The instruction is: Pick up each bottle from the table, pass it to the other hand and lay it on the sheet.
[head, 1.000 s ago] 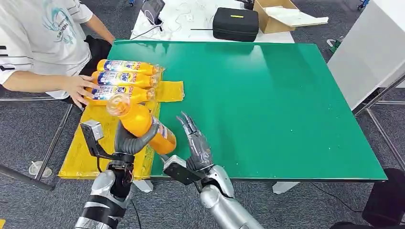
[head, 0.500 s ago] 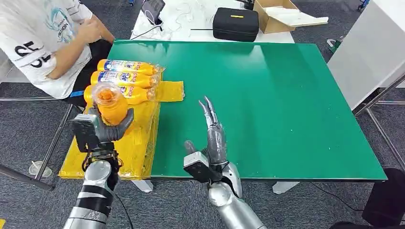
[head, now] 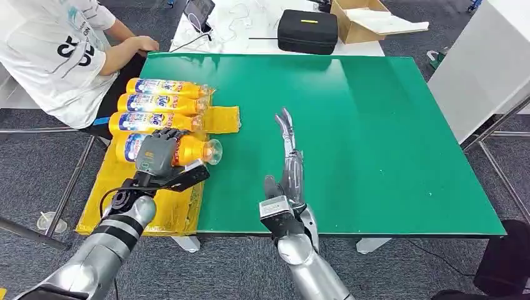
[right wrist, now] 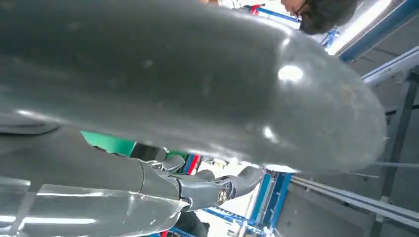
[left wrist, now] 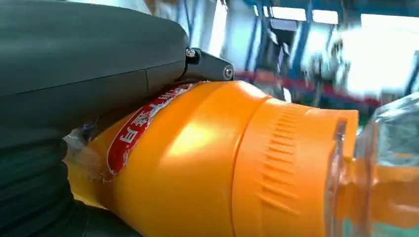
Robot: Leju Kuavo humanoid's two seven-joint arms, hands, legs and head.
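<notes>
Left hand (head: 157, 152) grips the orange plastic bottle with the blue-and-white label and clear cap (head: 181, 150) around its middle, fingers wrapped over the body. I read the bottle as lying on its side, long axis running left to right across my head view, clear cap toward the green surface (head: 350, 125), base toward the outer edge of the sheet. It sits over the yellow plastic sheet (head: 112, 200) at the near-left corner of the surface; I cannot tell whether it is resting on the sheet or held just above it.

Three more orange bottles of the same kind (head: 159, 104) lie on the sheet just beyond it, side by side, touching or nearly so, all parallel to the held one with caps pointing the same way.

From the left wrist, the held bottle's ribbed orange shoulder and clear cap reach away from the hand; red label edge visible beside the thumb.

Right hand (head: 289, 164) is released, holding nothing, fingers stretched straight and pointing away from me over the green surface, well apart from the bottles.

A person in a white printed T-shirt (head: 56, 56) sits at the far-left corner, forearm resting at the surface edge. Beyond the surface: a black zip case (head: 307, 30) and an open cardboard box (head: 362, 19) on a white table.
</notes>
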